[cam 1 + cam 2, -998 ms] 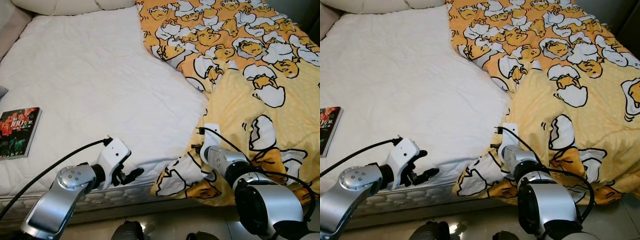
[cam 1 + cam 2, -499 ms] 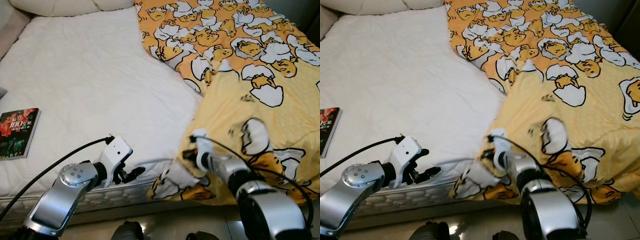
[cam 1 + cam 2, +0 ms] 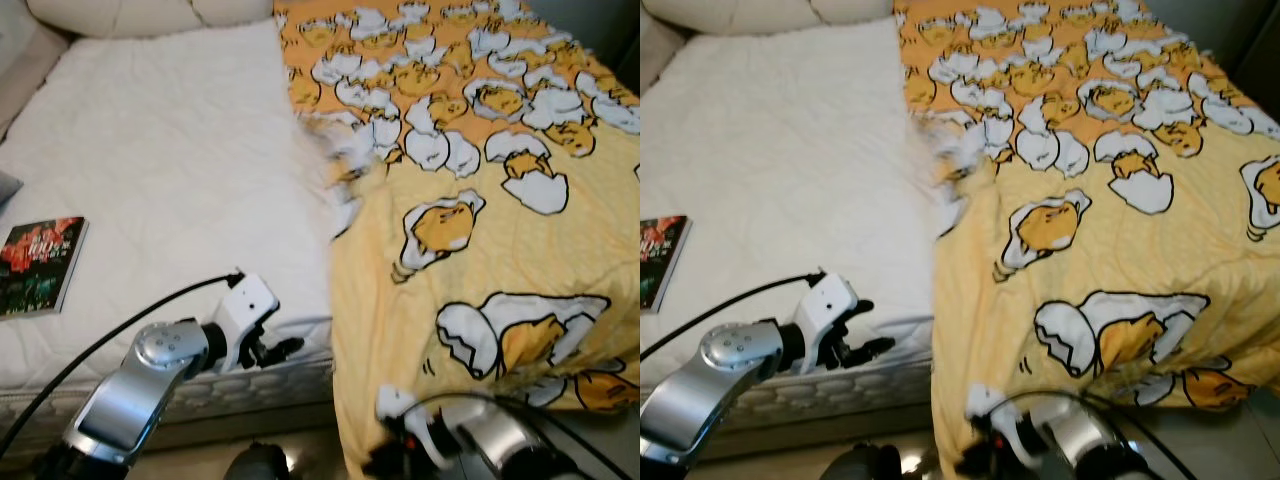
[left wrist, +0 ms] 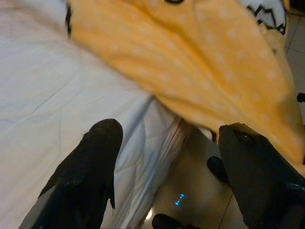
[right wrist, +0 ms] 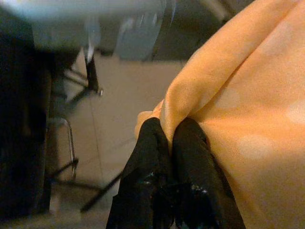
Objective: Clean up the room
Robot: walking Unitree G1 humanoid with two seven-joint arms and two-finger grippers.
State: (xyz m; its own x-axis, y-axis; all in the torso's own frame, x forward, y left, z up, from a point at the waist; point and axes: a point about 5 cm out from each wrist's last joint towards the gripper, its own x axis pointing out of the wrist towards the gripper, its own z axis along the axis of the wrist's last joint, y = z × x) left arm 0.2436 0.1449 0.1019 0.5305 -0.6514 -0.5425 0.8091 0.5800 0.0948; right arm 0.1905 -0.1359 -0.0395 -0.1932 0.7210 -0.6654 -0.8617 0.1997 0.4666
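The yellow egg-print duvet (image 3: 480, 230) covers the right part of the bed, its near edge hanging over the foot toward the floor, and its left border, where it meets the white mattress cover (image 3: 170, 190), is smeared with blur so I cannot make out the fold there. Far to my left a book (image 3: 40, 265) with a dark red cover lies flat on the white sheet, near the bed's side edge and well apart from the duvet; its title is too small to read. My left gripper (image 4: 164, 157) hangs at the foot edge of the mattress with its fingers (image 4: 86, 167) spread wide and nothing between them, the duvet's hanging edge just above and beyond them. My right gripper (image 5: 171, 138) is low at the bottom of the head views, blurred and partly cut off; its fingertips are pinched together on a fold of the duvet's hem, with tiled floor (image 5: 114, 119) and dark, unclear furniture legs behind.
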